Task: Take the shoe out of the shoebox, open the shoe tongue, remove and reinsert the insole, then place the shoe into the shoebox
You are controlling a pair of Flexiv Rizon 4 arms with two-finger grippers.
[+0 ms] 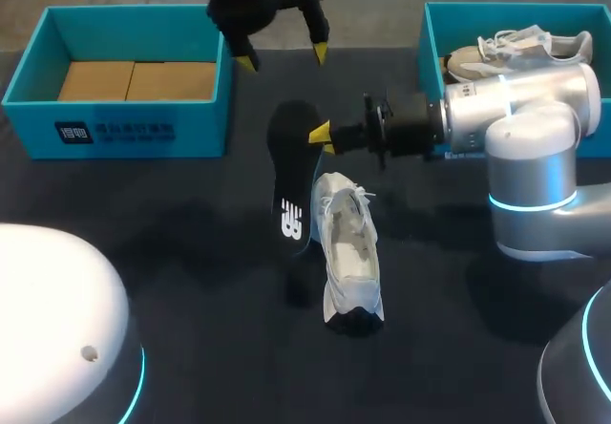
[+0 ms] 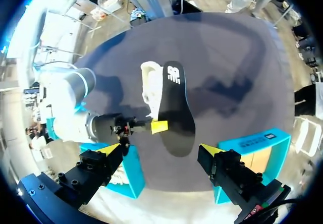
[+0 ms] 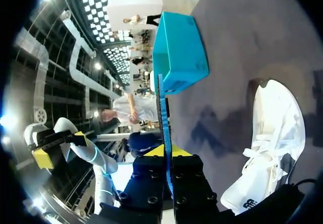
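Note:
My right gripper (image 1: 323,136) is shut on the edge of the black insole (image 1: 291,180), which is held about flat above the table with its heel end toward me. In the right wrist view the insole (image 3: 162,110) shows edge-on between the shut fingers of the right gripper (image 3: 167,151). The white shoe (image 1: 349,252) lies on the dark table just right of the insole, heel toward me; it also shows beside the gripper as the shoe (image 3: 275,133). My left gripper (image 1: 284,57) hangs open above and behind the insole (image 2: 174,108), holding nothing, with the left gripper (image 2: 160,149) fingers wide apart.
A blue shoebox (image 1: 38,109) with cardboard inside stands at the back left. A second blue box (image 1: 431,37) at the back right holds another shoe (image 1: 516,52), partly behind my right arm.

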